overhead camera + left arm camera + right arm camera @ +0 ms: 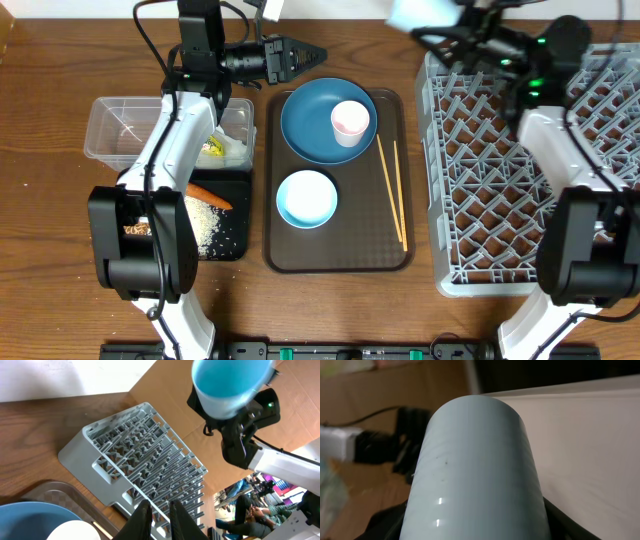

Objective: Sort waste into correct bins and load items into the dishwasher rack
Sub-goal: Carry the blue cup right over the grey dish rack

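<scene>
nearest you on the left, the black tray (243,215) holds scattered rice grains (205,228), the small orange carrot (210,195) lying at a slant across its far end, and a brown lump (135,230) half hidden under the left arm. just beyond it and touching it sits the clear tub (110,125), with the silver-yellow wrapper (212,150) in its right end. in the middle, the brown serving tray (340,258) carries the white bowl (307,197) on its near half, the two chopsticks (392,195) lying lengthwise along its right side, and the dark blue plate (315,125) on its far half, with the pinkish-white cup (350,122) standing on the plate's right part. to your right the grey dishwasher rack (480,180) runs the depth of the table. farther back, your left gripper (300,57) hovers past the plate, pointing right, its jaws pressed nearly together on nothing. farthest back, your right gripper (235,412) pinches the light blue cup (230,385) up in the air beyond the rack's far left corner.
</scene>
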